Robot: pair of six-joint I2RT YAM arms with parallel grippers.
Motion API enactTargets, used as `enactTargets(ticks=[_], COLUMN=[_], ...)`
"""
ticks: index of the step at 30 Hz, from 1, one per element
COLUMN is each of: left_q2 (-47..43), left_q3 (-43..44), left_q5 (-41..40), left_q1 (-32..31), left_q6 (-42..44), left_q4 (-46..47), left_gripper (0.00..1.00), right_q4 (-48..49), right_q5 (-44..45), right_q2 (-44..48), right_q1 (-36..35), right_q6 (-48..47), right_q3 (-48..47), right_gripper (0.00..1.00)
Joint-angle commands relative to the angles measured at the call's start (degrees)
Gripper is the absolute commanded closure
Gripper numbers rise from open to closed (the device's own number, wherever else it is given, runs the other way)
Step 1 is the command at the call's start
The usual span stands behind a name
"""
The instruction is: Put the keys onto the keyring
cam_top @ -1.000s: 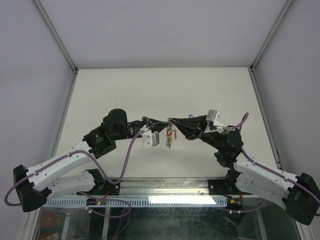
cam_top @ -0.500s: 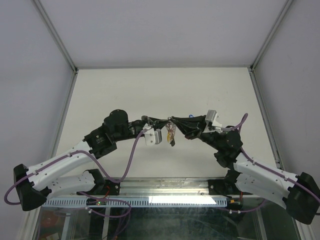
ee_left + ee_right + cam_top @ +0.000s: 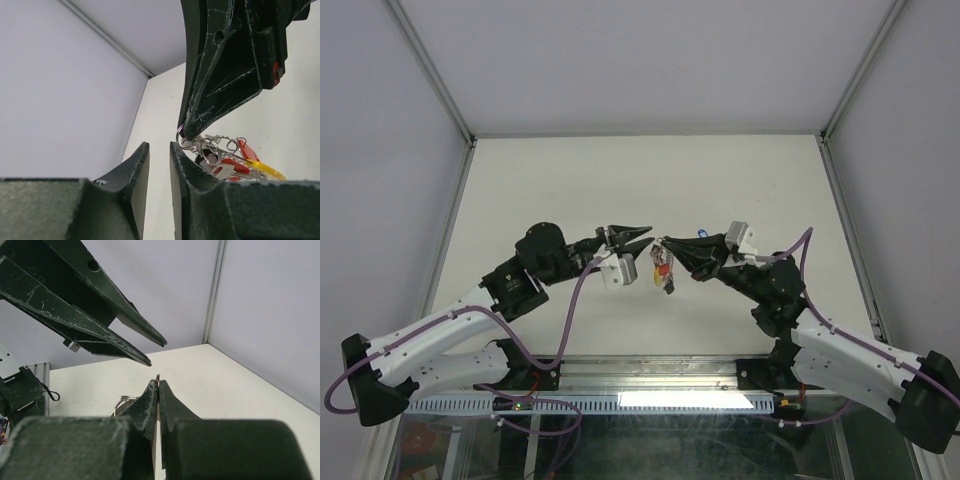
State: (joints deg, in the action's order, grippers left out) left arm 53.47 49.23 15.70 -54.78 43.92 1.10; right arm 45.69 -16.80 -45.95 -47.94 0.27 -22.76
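Right gripper (image 3: pixel 662 242): jaws closed, pinching the keyring (image 3: pixel 180 139) at their tips, above the table (image 3: pixel 720 180). Keys (image 3: pixel 664 272) hang bunched beneath it. Left gripper (image 3: pixel 649 233): 2 jaws slightly apart, empty, just beside the keyring.

There are two arms, a left arm (image 3: pixel 440 330) and a right arm (image 3: pixel 850 350), at the near edge of one counter (image 3: pixel 620 170). Each arm trails one purple cable (image 3: pixel 570 310), so there are two cables in all. There are two grippers, the left gripper (image 3: pixel 647 233) and the right gripper (image 3: pixel 660 242). Each has two fingers (image 3: pixel 135 170), four together. One bunch of keys (image 3: pixel 663 270) hangs on one keyring (image 3: pixel 181 139). The left wrist view shows two red tags (image 3: pixel 244 150) and one yellow tag (image 3: pixel 265 171). The top view adds one dark tag (image 3: pixel 669 287). The keys overlap too much to count. At least three small wire loops (image 3: pixel 216 148) show among them.
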Motion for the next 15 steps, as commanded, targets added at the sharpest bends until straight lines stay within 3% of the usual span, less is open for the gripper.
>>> enactTargets(ticks=[1, 10, 14, 15], left_q2=[-2.1, -2.9, -3.0, -3.0], left_q3=[-0.7, -3.6, -4.6, -5.1], left_q5=[-2.3, -11.0, -9.4, -9.1], left_q1=[-0.4, -0.4, -0.4, -0.4], left_q6=[-2.3, -21.1, -28.0, -29.0], left_q4=[3.6, 12.2, 12.4, 12.3], left_gripper=[0.77, 0.52, 0.49, 0.49], right_q4=[0.3, -21.1, -27.3, -28.5], right_q5=[2.6, 6.9, 6.9, 12.3], right_q2=[2.4, 5.3, 6.4, 6.6], right_q1=[-0.3, -0.4, -0.4, -0.4], right_q6=[-1.9, -4.8, -4.8, -6.5], right_q3=[-2.0, -7.3, -8.6, -8.9], right_gripper=[1.0, 1.0, 1.0, 1.0])
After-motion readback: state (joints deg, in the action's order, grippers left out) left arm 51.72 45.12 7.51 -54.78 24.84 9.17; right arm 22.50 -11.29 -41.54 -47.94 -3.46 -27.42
